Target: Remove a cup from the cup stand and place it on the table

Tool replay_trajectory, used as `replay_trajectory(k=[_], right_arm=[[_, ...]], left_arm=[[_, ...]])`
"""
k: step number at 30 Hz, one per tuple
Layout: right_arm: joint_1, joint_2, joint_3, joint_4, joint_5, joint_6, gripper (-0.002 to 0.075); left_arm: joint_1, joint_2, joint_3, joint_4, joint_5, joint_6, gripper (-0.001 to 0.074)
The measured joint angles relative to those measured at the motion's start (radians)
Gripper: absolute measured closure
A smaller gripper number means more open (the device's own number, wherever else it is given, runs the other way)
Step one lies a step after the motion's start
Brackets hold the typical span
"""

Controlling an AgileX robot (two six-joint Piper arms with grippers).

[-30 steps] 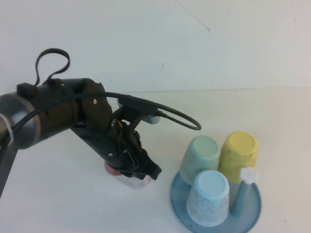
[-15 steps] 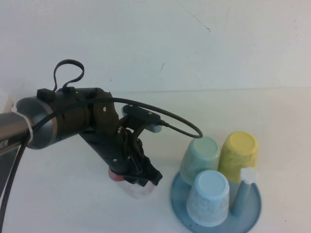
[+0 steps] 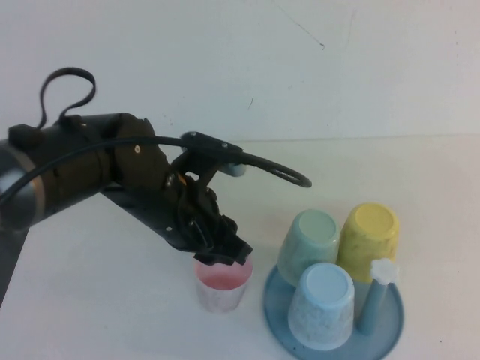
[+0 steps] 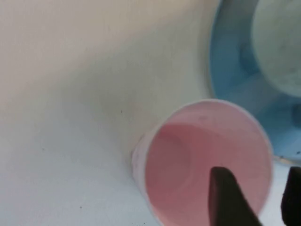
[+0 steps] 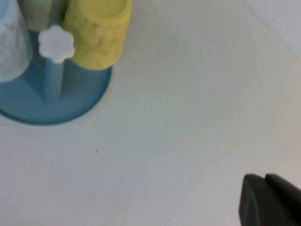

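Observation:
The pale pink speckled cup [image 3: 221,289] stands upright, mouth up, on the white table [image 3: 97,300], just left of the cup stand [image 3: 390,334]. My left gripper [image 3: 229,253] hovers just above its rim. In the left wrist view one finger [image 4: 230,197] hangs over the pink inside of the cup [image 4: 188,160] and the other is outside the rim, with gaps on both sides: the left gripper [image 4: 256,176] is open. My right gripper [image 5: 265,181] is shut and empty over bare table right of the stand [image 5: 56,108]; it is out of the high view.
On the stand, upside down, sit a light blue cup [image 3: 322,304], a mint green cup [image 3: 309,240] and a yellow cup [image 3: 367,236]. One bare peg with a white flower cap [image 3: 383,270] stands at its right. A black cable loops from the left arm.
The pink cup went from tilted under the left gripper to standing upright on the table. The left gripper has risen slightly and its fingers no longer press the rim.

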Motion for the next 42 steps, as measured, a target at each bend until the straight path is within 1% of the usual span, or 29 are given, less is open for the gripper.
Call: replay_trajectory(k=[3,7,8,10,15,20,27,30,35,42], right_arm=[[0.0,-0.089,0.04,0.021,-0.053,0.009,0.0726],[0.0,-0.208,0.146,0.035,-0.113,0.018,0.0726],[0.0,-0.239,0.182,0.035,-0.133,0.019,0.0726],[0.0,-0.3,0.251,0.049,-0.177,0.019,0.0726],[0.0,-0.444,0.434,0.108,-0.3,0.023,0.0726],[0.0,-0.535,0.563,0.145,-0.363,0.023,0.0726],[0.0,-0.554,0.588,0.182,-0.389,0.03,0.0726],[0.0,-0.554,0.594,0.191,-0.391,0.034,0.0726],[0.0,-0.554,0.597,0.191,-0.372,0.034,0.0726],[0.0,-0.554,0.597,0.192,-0.347,0.034,0.0727]], left_arm=[[0.0,-0.08,0.0,0.0,0.0,0.0,0.0543],[0.0,-0.206,0.0,0.0,0.0,0.0,0.0666],[0.0,-0.237,0.0,0.0,0.0,0.0,0.069],[0.0,-0.29,0.0,0.002,0.009,0.0,0.0715],[0.0,-0.429,0.041,0.006,-0.023,0.004,0.0731],[0.0,-0.59,0.209,0.006,-0.185,0.036,0.0734],[0.002,-0.794,0.489,-0.002,-0.371,0.048,0.0735],[0.002,-0.845,0.575,-0.002,-0.433,0.048,0.0736],[0.002,-0.88,0.611,-0.002,-0.486,0.05,0.0736],[0.002,-0.882,0.615,-0.012,-0.469,0.05,0.0736]])
